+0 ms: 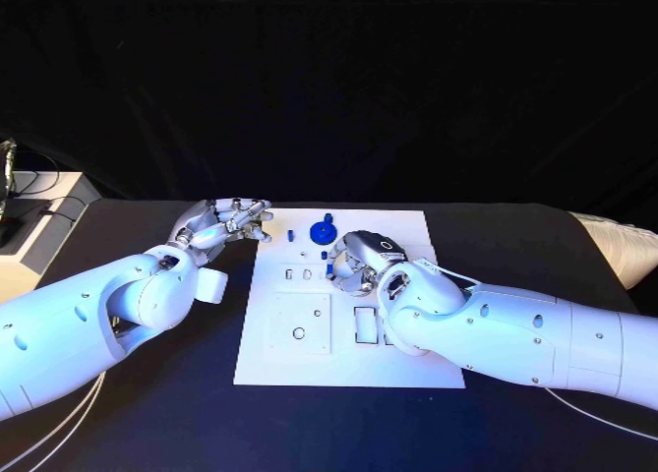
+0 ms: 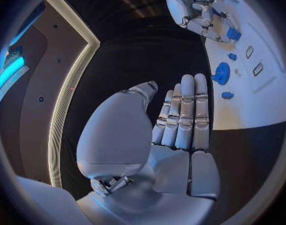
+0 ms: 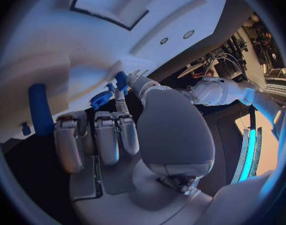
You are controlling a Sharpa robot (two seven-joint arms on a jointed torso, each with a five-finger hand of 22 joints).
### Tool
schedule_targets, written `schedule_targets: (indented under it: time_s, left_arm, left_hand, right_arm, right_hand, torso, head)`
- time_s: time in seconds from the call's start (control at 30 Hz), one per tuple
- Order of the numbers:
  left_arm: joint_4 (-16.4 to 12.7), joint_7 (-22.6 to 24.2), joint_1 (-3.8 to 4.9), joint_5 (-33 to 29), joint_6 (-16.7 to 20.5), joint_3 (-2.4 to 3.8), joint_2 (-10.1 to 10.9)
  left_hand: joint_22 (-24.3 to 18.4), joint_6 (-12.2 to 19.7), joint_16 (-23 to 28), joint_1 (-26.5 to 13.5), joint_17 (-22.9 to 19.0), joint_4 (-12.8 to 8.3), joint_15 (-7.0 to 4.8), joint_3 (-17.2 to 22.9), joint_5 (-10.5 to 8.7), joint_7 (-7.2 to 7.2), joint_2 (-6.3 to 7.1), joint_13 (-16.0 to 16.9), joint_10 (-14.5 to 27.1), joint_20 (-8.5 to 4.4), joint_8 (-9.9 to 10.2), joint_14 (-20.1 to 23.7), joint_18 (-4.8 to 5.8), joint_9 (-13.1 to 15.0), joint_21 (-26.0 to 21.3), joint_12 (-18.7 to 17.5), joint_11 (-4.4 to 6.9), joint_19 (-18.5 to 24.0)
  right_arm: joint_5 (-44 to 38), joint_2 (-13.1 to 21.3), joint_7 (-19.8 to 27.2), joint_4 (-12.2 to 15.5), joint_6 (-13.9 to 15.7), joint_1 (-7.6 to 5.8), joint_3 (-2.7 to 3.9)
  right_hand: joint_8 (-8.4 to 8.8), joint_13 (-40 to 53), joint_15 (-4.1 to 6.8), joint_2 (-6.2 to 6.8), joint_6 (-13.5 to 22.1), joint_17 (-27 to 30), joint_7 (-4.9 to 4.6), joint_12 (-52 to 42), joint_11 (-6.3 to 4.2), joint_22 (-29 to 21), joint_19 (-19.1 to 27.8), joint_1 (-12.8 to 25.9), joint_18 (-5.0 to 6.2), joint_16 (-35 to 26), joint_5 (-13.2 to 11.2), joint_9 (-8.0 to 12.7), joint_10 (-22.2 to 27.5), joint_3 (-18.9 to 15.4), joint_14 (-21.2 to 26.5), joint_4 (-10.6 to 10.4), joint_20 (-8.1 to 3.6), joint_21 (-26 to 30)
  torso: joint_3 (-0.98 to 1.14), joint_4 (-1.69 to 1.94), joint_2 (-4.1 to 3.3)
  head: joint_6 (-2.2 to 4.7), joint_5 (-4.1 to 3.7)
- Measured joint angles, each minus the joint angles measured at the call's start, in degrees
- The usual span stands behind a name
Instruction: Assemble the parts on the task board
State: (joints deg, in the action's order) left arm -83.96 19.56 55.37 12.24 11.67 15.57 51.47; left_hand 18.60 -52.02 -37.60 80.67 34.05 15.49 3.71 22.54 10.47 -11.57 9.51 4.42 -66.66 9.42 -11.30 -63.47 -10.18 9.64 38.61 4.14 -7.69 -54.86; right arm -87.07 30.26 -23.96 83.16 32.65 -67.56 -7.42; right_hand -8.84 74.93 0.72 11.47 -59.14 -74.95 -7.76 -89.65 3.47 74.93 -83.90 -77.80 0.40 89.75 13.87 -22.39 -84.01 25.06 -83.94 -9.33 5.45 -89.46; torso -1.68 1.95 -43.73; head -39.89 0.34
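Black table (image 1: 556, 246); white task board (image 1: 399, 369), blue parts (image 1: 322, 231).

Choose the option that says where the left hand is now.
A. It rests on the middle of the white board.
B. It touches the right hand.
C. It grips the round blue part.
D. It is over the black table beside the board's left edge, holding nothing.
D: in the head view the left hand is over the black table, beside the task board and off it, with nothing in it; the round blue part lies apart on the board.

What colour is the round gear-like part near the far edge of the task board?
Blue. The round part shows best in the head view, on the white task board.
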Motion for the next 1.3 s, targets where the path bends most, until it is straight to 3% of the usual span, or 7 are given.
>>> schedule_targets:
  time_s: [0.73, 1.3]
  left_arm:
    - [0.18, -0.08, -0.04, 0.00, -0.02, 0.00, -0.01]
    - [0.37, -0.12, -0.07, 0.00, -0.03, 0.00, -0.01]
  left_hand:
    - [-0.01, 0.00, 0.00, -0.23, -0.01, 0.16, 0.00, 0.16, 0.00, 0.00, 0.23, 0.00, 0.00, 0.00, 0.00, 0.00, 0.00, -0.01, 0.00, 0.00, 0.00, 0.00]
    - [-0.02, 0.00, 0.00, -0.23, -0.02, 0.16, 0.00, 0.16, 0.00, 0.00, 0.23, 0.00, 0.00, 0.00, 0.00, 0.00, 0.00, -0.02, 0.00, 0.00, 0.00, 0.00]
  right_arm:
    - [-0.14, -0.20, 0.76, -0.71, -0.24, 0.13, -0.05]
    - [-0.06, -0.07, 1.26, -0.56, -0.35, 0.13, -0.07]
  right_hand:
    - [1.17, -0.02, -0.20, 1.62, 3.22, 0.01, -1.00, 0.00, 0.23, -0.01, 0.00, 1.10, 0.00, 0.00, -0.72, 0.72, 0.00, -0.53, -0.20, -0.42, 0.00, 0.45]
    - [1.61, 0.01, -0.42, 1.84, 4.05, 0.02, -1.41, 0.23, 0.42, -0.02, 0.00, 1.33, 0.00, 0.00, -1.26, 0.91, 0.01, -1.27, 0.01, -0.64, 0.00, 0.48]
  torso:
    - [-0.03, -0.04, 0.01]
    - [0.00, -0.05, 0.00]
  head:
    - [-0.11, 0.05]
    - [-0.19, 0.09]
